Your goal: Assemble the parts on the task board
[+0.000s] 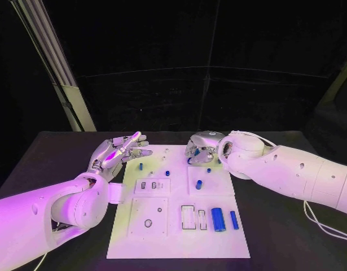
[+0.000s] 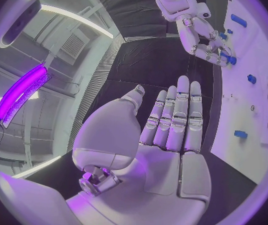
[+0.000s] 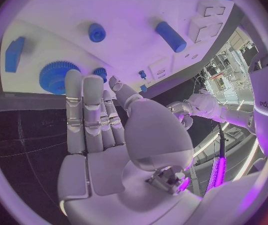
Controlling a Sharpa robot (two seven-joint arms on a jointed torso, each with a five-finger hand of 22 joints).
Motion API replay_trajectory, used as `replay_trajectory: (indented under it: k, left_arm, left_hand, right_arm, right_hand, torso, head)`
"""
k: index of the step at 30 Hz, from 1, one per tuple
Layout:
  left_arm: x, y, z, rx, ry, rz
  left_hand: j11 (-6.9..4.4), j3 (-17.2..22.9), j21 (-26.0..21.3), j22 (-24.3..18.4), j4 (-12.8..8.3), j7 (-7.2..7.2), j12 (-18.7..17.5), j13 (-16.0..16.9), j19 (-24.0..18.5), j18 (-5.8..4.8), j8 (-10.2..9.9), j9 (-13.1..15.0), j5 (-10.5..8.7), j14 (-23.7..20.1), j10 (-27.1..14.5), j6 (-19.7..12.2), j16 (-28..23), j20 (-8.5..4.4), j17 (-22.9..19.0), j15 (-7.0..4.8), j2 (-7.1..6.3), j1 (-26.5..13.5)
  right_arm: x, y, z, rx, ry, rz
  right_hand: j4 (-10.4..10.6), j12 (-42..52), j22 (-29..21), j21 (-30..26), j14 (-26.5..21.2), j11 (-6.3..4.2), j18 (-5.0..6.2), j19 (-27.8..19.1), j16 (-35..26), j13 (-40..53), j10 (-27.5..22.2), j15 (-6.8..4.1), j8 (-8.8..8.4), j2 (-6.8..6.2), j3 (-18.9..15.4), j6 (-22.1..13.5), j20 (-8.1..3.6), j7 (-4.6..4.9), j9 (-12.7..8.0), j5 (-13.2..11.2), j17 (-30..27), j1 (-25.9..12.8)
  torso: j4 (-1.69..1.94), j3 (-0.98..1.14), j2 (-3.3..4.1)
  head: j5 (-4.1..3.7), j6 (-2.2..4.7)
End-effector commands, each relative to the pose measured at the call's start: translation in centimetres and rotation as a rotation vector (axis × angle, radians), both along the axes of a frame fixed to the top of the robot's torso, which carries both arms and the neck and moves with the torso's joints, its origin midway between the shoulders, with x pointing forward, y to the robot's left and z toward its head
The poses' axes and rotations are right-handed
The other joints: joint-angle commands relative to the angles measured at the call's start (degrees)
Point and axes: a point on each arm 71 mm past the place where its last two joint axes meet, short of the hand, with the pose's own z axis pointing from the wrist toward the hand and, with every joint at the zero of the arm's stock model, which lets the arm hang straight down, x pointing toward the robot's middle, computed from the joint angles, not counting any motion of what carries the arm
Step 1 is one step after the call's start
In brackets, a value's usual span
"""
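A: Where do we see the left hand (image 1: 118, 151)?

B: At the task board's (image 1: 178, 237) ten o'clock corner, flat, with fingers stretched out together, and it holds nothing.

A: And the right hand (image 1: 202, 148)?

B: At the board's twelve o'clock edge, fingers extended above a blue gear (image 3: 59, 76). We cannot tell if it touches. Blue parts (image 1: 218, 219) lie at five o'clock.

- task board (image 1: 222, 228): smooth white plastic, matt
- parts (image 1: 218, 219): smooth blue plastic
- left robot hand (image 1: 118, 151): silvery metal look, slight sheen
- counter (image 1: 59, 164): black, matt
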Motion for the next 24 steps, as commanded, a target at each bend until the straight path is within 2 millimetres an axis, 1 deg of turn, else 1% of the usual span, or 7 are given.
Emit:
replay_trajectory:
  k: [1,6,8,11,15,21,24]
  left_arm:
    - [0.02,0.08,0.06,-0.01,0.005,-0.002]
    - [0.07,0.34,0.01,-0.009,0.008,0.002]
    - [0.08,0.42,0.0,-0.008,0.009,0.003]
    - [0.11,0.51,-0.02,-0.007,0.011,0.005]
    - [0.12,0.57,-0.03,-0.006,0.012,0.006]
    - [0.15,0.66,-0.05,-0.006,0.014,0.008]
    - [0.16,0.72,-0.06,-0.006,0.015,0.009]
  left_hand:
    - [0.17,0.1,0.21,-0.08,-0.4,0.22,-0.21,-0.06,0.47,0.85,-0.22,-0.08,0.07,0.26,-0.15,-0.4,0.23,0.04,0.07,-0.01,-0.22,-0.49]
    - [0.17,0.11,0.2,-0.09,-0.43,0.23,-0.22,-0.06,0.49,0.85,-0.23,-0.08,0.07,0.26,-0.17,-0.43,0.23,0.03,0.08,-0.01,-0.23,-0.47]
    - [0.18,0.13,0.19,-0.1,-0.48,0.24,-0.24,-0.06,0.51,0.85,-0.24,-0.08,0.08,0.27,-0.21,-0.47,0.22,0.03,0.1,0.0,-0.23,-0.43]
    - [0.19,0.16,0.18,-0.11,-0.51,0.24,-0.25,-0.06,0.52,0.84,-0.23,-0.07,0.09,0.27,-0.22,-0.48,0.22,0.03,0.11,0.0,-0.22,-0.4]
    - [0.19,0.21,0.16,-0.13,-0.57,0.24,-0.26,-0.06,0.54,0.84,-0.22,-0.06,0.1,0.28,-0.25,-0.5,0.21,0.03,0.13,0.0,-0.19,-0.33]
    - [0.19,0.22,0.15,-0.14,-0.59,0.24,-0.26,-0.06,0.55,0.84,-0.22,-0.06,0.1,0.28,-0.26,-0.51,0.21,0.03,0.14,0.0,-0.18,-0.31]
    - [0.19,0.22,0.15,-0.14,-0.59,0.24,-0.26,-0.06,0.55,0.84,-0.22,-0.06,0.1,0.28,-0.26,-0.51,0.21,0.03,0.14,0.0,-0.18,-0.31]
  right_arm:
    - [0.11,0.04,-0.14,-0.05,0.011,-0.001]
    - [0.19,0.15,-0.2,-0.054,0.01,-0.002]
    - [0.21,0.19,-0.2,-0.055,0.008,-0.001]
    - [0.23,0.24,-0.22,-0.057,0.008,-0.001]
    - [0.28,0.29,-0.27,-0.059,0.009,0.0]
    - [0.38,0.35,-0.35,-0.061,0.012,0.0]
    - [0.44,0.38,-0.37,-0.061,0.011,-0.001]
  right_hand:
    - [0.05,-0.23,0.87,0.93,-0.02,0.08,0.9,-0.05,0.97,-0.06,-0.46,0.44,0.0,-0.53,0.63,-0.08,0.06,0.02,0.08,0.63,0.94,0.24]
    - [0.13,-0.17,2.23,2.2,-0.01,0.1,0.75,0.11,2.44,-0.05,-0.4,0.48,0.03,-0.47,1.38,0.16,0.13,0.08,0.09,0.78,2.35,0.38]
    - [0.15,-0.16,2.8,2.71,-0.04,0.11,0.68,0.18,2.96,-0.05,-0.39,0.49,0.03,-0.46,1.74,0.23,0.14,0.09,0.09,0.78,2.83,0.43]
    - [0.19,-0.15,3.43,3.31,-0.1,0.12,0.62,0.2,3.57,-0.06,-0.34,0.5,0.04,-0.48,2.24,0.34,0.17,0.08,0.09,0.77,3.38,0.47]
    - [0.25,-0.13,3.99,3.92,-0.2,0.1,0.58,0.13,4.17,-0.05,-0.23,0.51,0.04,-0.46,2.93,0.49,0.18,0.08,0.1,0.72,3.88,0.53]
    - [0.27,-0.06,4.82,4.83,-0.33,0.05,0.51,0.01,5.11,-0.04,0.08,0.48,0.09,-0.37,4.23,0.83,0.18,0.05,0.12,0.38,4.7,0.76]
    - [0.35,0.13,6.25,6.04,-0.22,-0.07,0.34,0.33,6.46,0.0,0.8,0.38,0.27,-0.11,5.54,1.51,0.13,-0.04,0.19,-0.23,6.03,0.97]
  torso:
    - [-0.12,0.05,0.18]
    - [-0.07,0.0,0.28]
    - [-0.1,0.03,0.35]
    - [-0.12,0.11,0.38]
    - [-0.22,0.05,0.47]
    - [-0.19,0.08,0.57]
    - [-0.2,0.08,0.62]
  head:
    - [0.1,0.05]
    - [0.09,0.12]
    - [0.14,0.13]
    - [0.43,0.17]
    - [0.56,0.14]
    - [0.63,0.03]
    - [0.67,0.02]
